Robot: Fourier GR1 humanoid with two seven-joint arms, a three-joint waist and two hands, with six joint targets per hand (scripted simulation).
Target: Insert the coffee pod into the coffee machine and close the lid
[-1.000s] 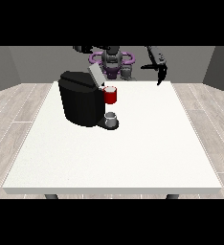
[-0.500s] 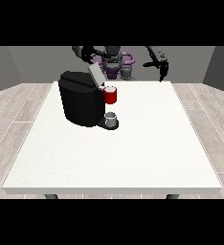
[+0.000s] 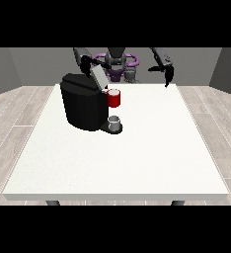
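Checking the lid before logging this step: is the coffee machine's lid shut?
No, the lid stands tilted up from the top of the coffee machine, above a red thing at the machine.

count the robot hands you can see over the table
2. One hand hangs above the table's far edge at the view's right. The other hand is at the view's left, behind the black coffee machine, partly hidden by it.

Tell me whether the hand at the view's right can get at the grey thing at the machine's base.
Probably yes: the robot hand hangs over the far edge, with bare table between it and the grey thing.
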